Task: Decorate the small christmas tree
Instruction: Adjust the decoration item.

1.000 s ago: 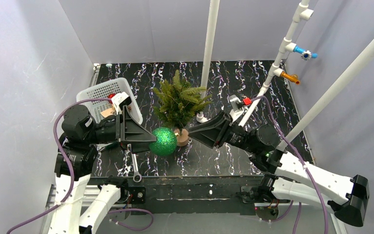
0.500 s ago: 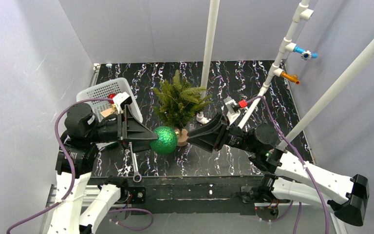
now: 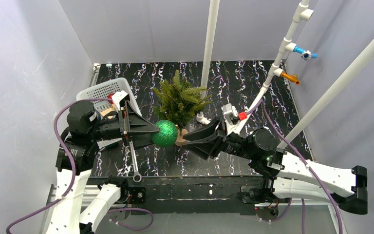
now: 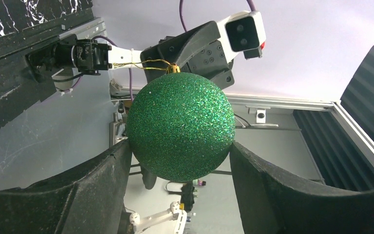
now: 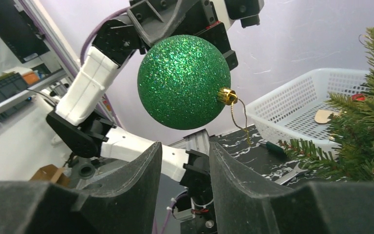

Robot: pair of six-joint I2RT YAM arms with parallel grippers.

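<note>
Holding: left gripper (image 3: 153, 131) clamps green glitter bauble (image 3: 165, 133), raised off table (image 3: 253, 92).
Right gripper (image 3: 181, 139): jaws partly apart, empty, just beside bauble's gold cap (image 5: 228, 96).
Small christmas tree (image 3: 180, 101): upright mid-table, just behind bauble.

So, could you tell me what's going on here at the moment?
The left gripper is holding a green glitter bauble clamped between its fingers, raised just in front of the small christmas tree. The right gripper faces the bauble from the other side with its jaws open and nothing in them, close to the bauble's gold cap and hanging loop. A white basket sits left of the tree.
</note>
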